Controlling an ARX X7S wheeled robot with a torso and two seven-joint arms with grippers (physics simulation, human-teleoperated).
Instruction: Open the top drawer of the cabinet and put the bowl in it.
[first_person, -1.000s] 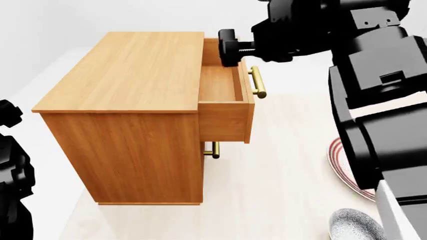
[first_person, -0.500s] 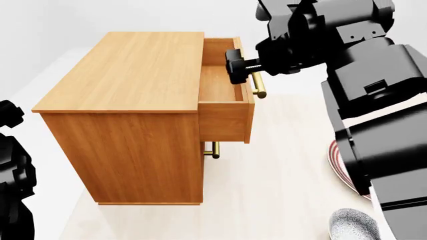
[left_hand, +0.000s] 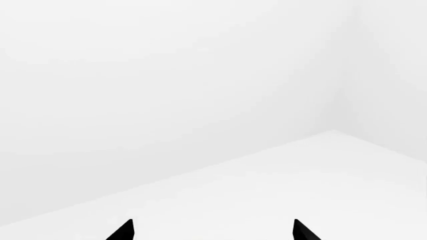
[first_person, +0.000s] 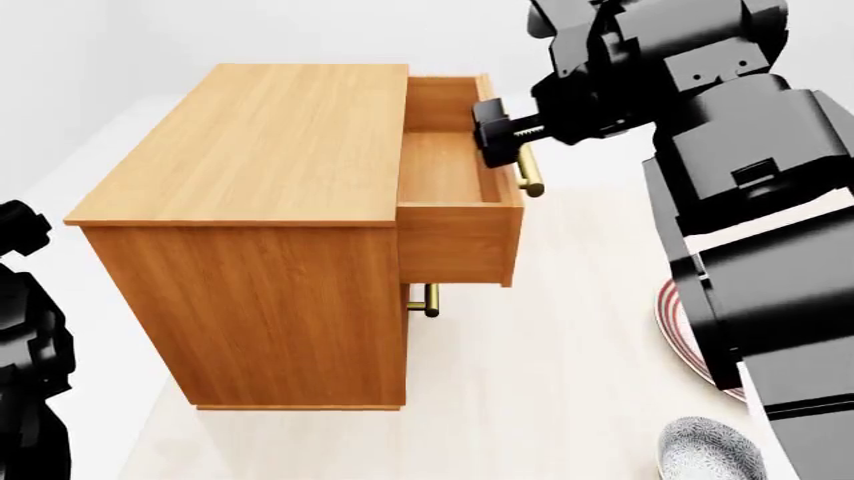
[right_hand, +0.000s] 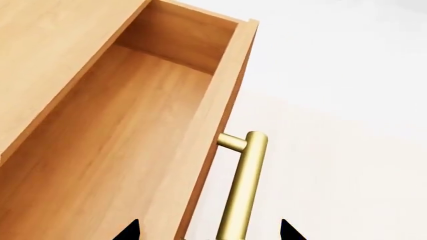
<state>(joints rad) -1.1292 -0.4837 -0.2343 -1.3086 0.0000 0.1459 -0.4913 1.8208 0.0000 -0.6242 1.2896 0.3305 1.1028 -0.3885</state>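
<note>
The cabinet (first_person: 254, 140) stands on the pale floor. Its top drawer (first_person: 441, 165) is pulled partly out, and its plain wood interior is empty. My right gripper (first_person: 497, 135) is at the drawer's front edge by the brass handle (first_person: 531, 175). In the right wrist view the gripper (right_hand: 208, 231) has its jaws wide apart, straddling the drawer's front panel (right_hand: 213, 150) and the handle (right_hand: 243, 190). The bowl (first_person: 711, 452) sits on the floor at the lower right, apart from both grippers. My left gripper (left_hand: 210, 232) is open and empty, facing white walls.
A plate with red rim rings (first_person: 681, 330) lies on the floor at the right, partly hidden by my right arm. A lower drawer's brass handle (first_person: 424, 300) shows under the open drawer. My left arm (first_person: 20, 340) is at the left edge.
The top drawer has slid further out of the cabinet. My right gripper has moved with its front edge, to the right and nearer to me. The left arm has not moved.
</note>
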